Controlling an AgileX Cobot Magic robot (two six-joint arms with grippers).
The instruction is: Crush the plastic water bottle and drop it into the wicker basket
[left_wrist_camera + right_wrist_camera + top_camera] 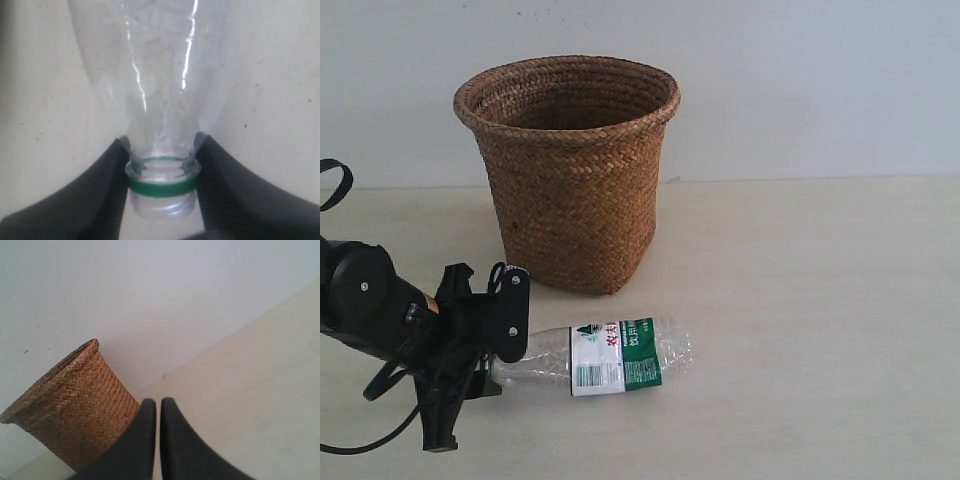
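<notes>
The plastic water bottle (620, 357) lies on its side on the table in front of the wicker basket (575, 180), its white-and-green label facing up. My left gripper (506, 348) is shut on the bottle's neck from the left. In the left wrist view the two black fingers (100, 190) pinch the neck of the bottle (155, 75) just above a green ring; the threaded mouth shows no cap. The body looks clear and only slightly dented. My right gripper (158, 402) is shut on nothing and hangs in the air beside the basket (70, 410); it is outside the exterior view.
The pale table (820, 300) runs back to a white wall. The basket stands upright at the back, a short gap behind the bottle. Black cables trail from the left arm at the table's left edge.
</notes>
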